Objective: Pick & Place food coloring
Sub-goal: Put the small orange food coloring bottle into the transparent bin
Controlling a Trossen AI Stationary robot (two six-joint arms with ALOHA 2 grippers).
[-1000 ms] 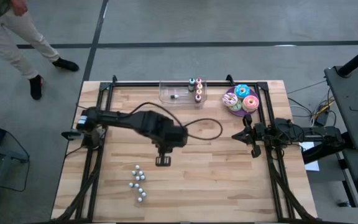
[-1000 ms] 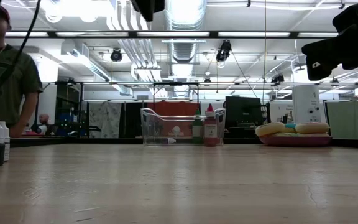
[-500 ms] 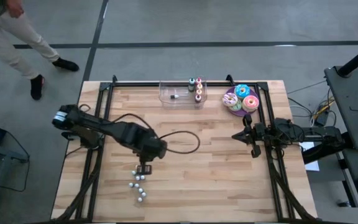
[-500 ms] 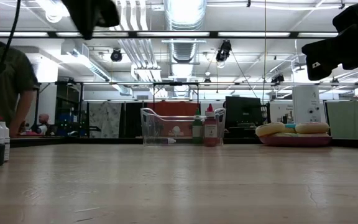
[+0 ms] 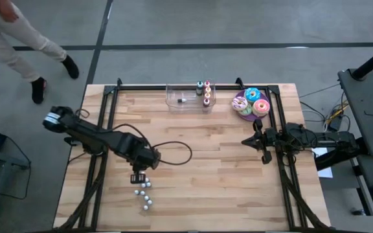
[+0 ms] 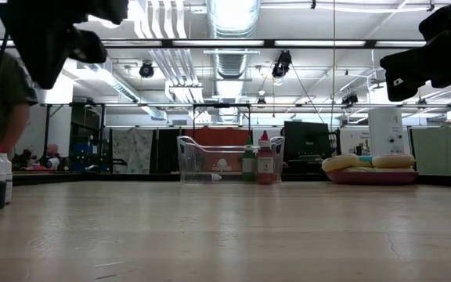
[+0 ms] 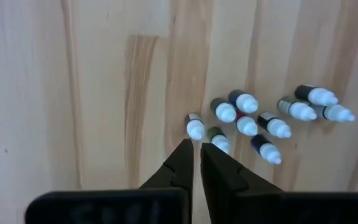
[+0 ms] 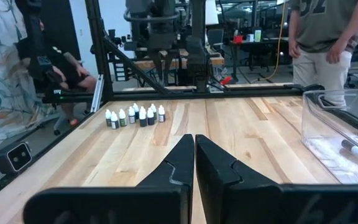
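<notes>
Food coloring bottles with coloured caps [image 5: 203,92] stand upright at the right end of a clear bin [image 5: 181,98] by the far edge, and also show in the low view [image 6: 257,163]. Several tiny bottles with white caps and dark bodies [image 7: 253,121] stand clustered near the left front [image 5: 145,191]. My left gripper [image 7: 195,148] is shut and points down just above the far end of that cluster [image 5: 138,178], touching nothing. My right gripper [image 8: 194,140] is shut and lies level at the table's right edge [image 5: 246,140].
A purple plate of frosted doughnuts [image 5: 252,103] sits at the far right. A black cable loops over the table's middle [image 5: 177,153]. A person walks on the floor beyond the far left corner [image 5: 24,39], and another stands beyond the table [image 8: 325,37].
My left gripper has swung from the table's middle toward the near left and sunk, staying shut, until it stands over the white-capped bottles. The person on the floor has stepped on.
</notes>
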